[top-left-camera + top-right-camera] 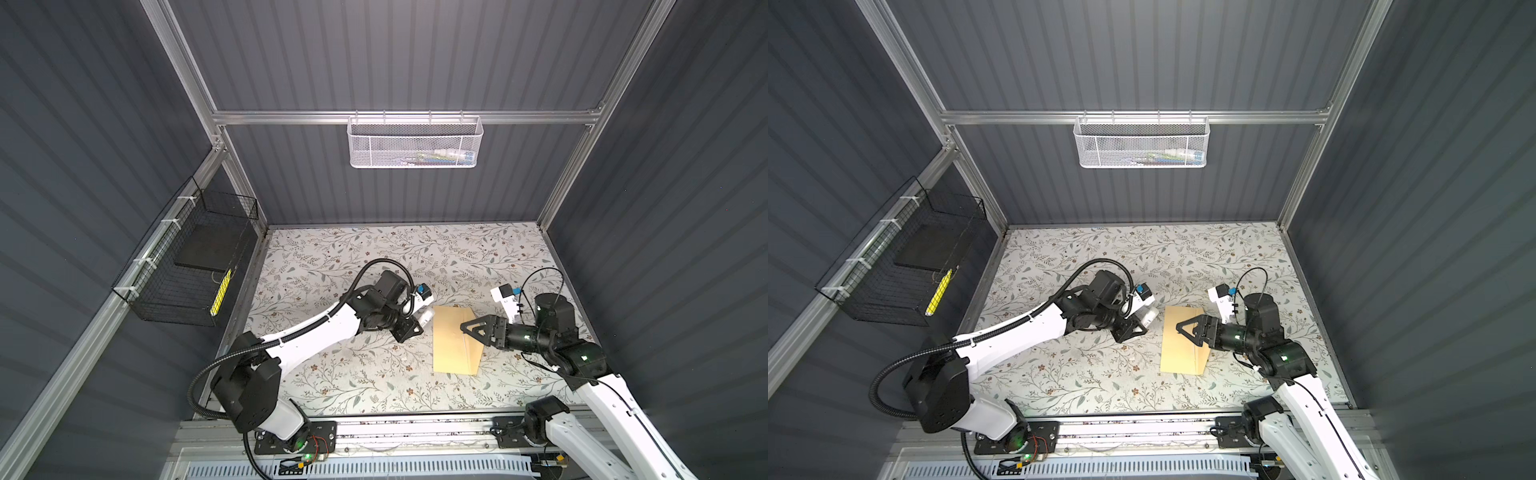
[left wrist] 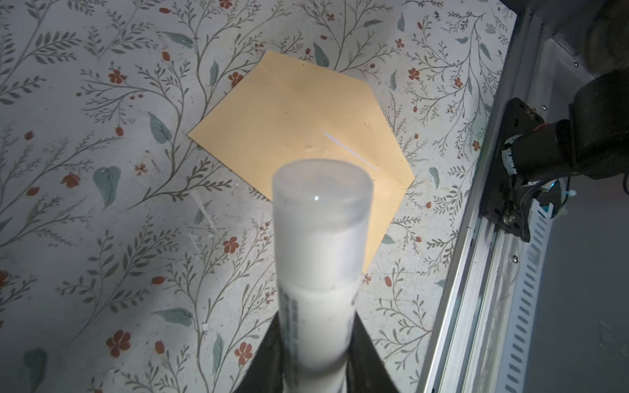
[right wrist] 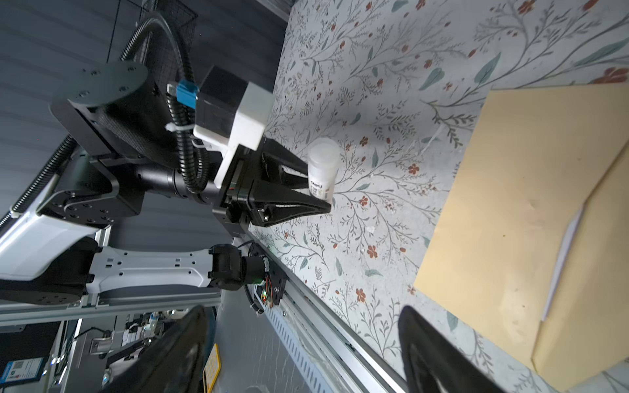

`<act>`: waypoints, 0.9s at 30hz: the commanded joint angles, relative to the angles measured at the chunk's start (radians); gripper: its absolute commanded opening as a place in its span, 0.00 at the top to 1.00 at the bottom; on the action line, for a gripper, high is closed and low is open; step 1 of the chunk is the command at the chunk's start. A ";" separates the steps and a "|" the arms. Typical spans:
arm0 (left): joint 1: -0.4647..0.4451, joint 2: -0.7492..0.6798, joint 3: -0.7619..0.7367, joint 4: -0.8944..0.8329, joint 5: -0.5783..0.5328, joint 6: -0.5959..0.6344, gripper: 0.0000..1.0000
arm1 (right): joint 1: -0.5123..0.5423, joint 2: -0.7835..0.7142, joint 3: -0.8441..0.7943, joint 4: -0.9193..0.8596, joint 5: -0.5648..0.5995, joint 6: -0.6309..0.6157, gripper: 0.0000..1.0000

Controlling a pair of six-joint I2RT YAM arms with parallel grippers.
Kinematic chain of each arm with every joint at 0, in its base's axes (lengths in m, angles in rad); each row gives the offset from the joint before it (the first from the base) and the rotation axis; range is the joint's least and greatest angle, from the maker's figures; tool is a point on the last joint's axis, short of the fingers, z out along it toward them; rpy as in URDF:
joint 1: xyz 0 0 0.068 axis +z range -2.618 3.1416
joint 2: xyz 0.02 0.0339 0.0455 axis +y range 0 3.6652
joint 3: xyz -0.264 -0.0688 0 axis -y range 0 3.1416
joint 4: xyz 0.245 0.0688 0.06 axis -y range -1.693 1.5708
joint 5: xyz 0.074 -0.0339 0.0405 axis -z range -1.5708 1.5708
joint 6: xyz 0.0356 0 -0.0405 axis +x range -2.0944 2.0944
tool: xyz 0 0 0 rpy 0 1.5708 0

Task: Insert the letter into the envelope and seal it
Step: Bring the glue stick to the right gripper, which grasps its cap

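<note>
Closest to the left wrist camera is a white glue stick (image 2: 321,238) with a frosted cap, filling the lower middle of that view. The left gripper (image 3: 316,190) pinches it low on its body, a black finger pressed to each side, and holds it above the flowered table (image 1: 332,257), just beside the envelope's left edge and apart from it. The envelope (image 1: 455,340) is tan and lies flat near the middle of the table, a little toward the right arm, in both top views (image 1: 1183,345). Its flap lies open to the right of the body, with a slanted crease between them. The letter (image 3: 561,262) sits inside the envelope; only a thin white sliver of paper shows along the flap's edge, also seen as a bright line in the left wrist view (image 2: 350,151). The right gripper (image 1: 467,328) is turned on its side over the far right part of the envelope, its fingers spread wide and holding nothing. No fingertip touches the paper.
</note>
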 commanded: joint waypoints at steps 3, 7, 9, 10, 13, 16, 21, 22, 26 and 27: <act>-0.022 0.049 0.075 -0.041 0.085 0.057 0.82 | 0.060 0.024 -0.058 0.152 0.097 0.032 0.21; -0.033 0.066 0.098 -0.043 0.127 0.048 0.83 | 0.077 0.061 -0.106 0.271 0.140 0.068 0.28; -0.040 0.075 0.106 -0.049 0.137 0.046 0.83 | 0.082 0.071 -0.125 0.335 0.164 0.090 0.32; -0.042 0.078 0.110 -0.048 0.139 0.046 0.83 | 0.082 0.078 -0.135 0.373 0.170 0.101 0.34; -0.050 0.086 0.113 -0.045 0.142 0.039 0.83 | 0.088 0.110 -0.149 0.454 0.186 0.130 0.39; -0.053 0.097 0.119 -0.044 0.154 0.030 0.83 | 0.095 0.142 -0.165 0.533 0.177 0.164 0.40; -0.057 0.103 0.118 -0.033 0.159 0.021 0.84 | 0.117 0.199 -0.171 0.574 0.173 0.177 0.43; -0.058 0.102 0.117 -0.029 0.161 0.019 0.84 | 0.121 0.211 -0.172 0.578 0.174 0.180 0.44; -0.059 0.111 0.121 -0.030 0.164 0.017 0.84 | 0.139 0.245 -0.179 0.611 0.171 0.193 0.48; -0.060 0.113 0.121 -0.030 0.166 0.016 0.84 | 0.140 0.249 -0.178 0.611 0.178 0.193 0.49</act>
